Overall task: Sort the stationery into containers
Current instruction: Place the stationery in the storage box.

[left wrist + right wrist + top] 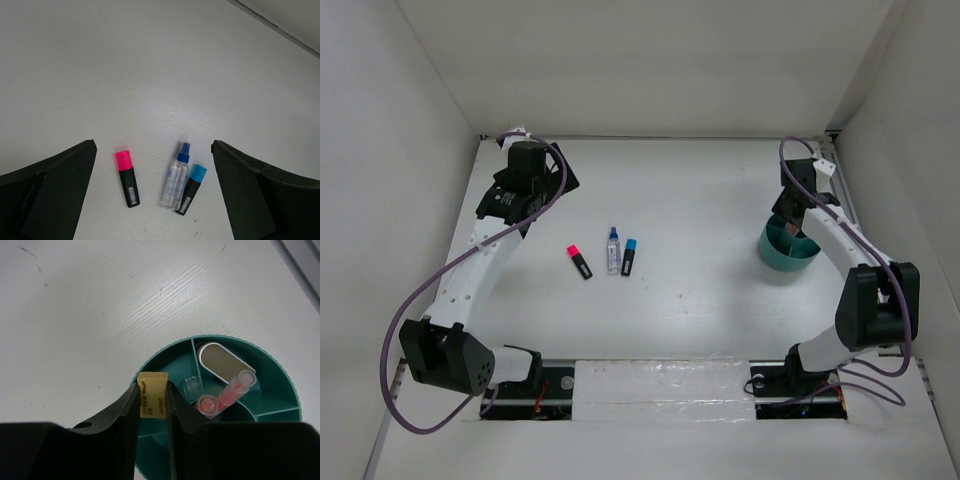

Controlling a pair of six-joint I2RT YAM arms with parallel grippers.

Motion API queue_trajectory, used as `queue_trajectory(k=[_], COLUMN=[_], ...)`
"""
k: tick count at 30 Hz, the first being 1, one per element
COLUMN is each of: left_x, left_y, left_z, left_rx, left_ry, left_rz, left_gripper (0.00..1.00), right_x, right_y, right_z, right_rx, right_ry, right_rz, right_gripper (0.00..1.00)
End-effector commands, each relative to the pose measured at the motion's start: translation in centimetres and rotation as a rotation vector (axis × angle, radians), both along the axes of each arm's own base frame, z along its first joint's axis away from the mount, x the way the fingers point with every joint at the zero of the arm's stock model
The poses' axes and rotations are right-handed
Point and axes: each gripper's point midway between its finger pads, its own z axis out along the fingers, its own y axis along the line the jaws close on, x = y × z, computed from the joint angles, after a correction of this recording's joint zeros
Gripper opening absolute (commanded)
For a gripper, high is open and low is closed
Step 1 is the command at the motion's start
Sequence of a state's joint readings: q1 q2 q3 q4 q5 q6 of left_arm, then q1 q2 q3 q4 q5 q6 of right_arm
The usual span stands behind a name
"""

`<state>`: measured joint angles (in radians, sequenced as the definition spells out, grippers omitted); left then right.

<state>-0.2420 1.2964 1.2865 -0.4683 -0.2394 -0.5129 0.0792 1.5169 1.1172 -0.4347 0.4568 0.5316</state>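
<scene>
A tan eraser block [153, 396] with brown print is pinched between the fingers of my right gripper [153, 401], which is shut on it. It hangs over the left compartment of the round teal cup [240, 340], just inside the rim. Other compartments hold two clear tubes with pink-red contents [229, 394] and a grey oval piece [224, 361]. On the table lie a pink-capped black marker [127, 179], a clear blue-capped bottle [176, 182] and a blue-capped marker [191, 188], the last two touching. My left gripper [153, 146] hovers open above them, its jaws wide.
In the top view the teal cup [788, 250] stands at the right, under my right gripper [790, 213]. The three loose items lie mid-table, with the pink-capped marker [579, 261] leftmost. White walls close in the table at the back and sides.
</scene>
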Motion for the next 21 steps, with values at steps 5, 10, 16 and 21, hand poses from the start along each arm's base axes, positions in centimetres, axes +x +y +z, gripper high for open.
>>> queue_trajectory(k=[5, 10, 16, 21], left_x=[-0.29, -0.29, -0.29, -0.28], left_y=[0.32, 0.32, 0.32, 0.48], left_z=[1.48, 1.48, 1.48, 1.5], left_rx=[0.004, 0.004, 0.004, 0.009], left_ry=[-0.051, -0.051, -0.051, -0.052], left_rz=[0.004, 0.004, 0.004, 0.011], left_gripper=[1.0, 1.0, 1.0, 1.0], right_x=[-0.12, -0.15, -0.15, -0.15], right_y=[-0.09, -0.09, 0.03, 0.03], right_z=[1.14, 1.48, 1.44, 1.44], right_rx=[-0.001, 0.0, -0.001, -0.001], right_ry=[-0.043, -0.052, -0.048, -0.048], right_rz=[0.016, 0.016, 0.03, 0.03], right_gripper=[0.27, 0.3, 0.36, 0.44])
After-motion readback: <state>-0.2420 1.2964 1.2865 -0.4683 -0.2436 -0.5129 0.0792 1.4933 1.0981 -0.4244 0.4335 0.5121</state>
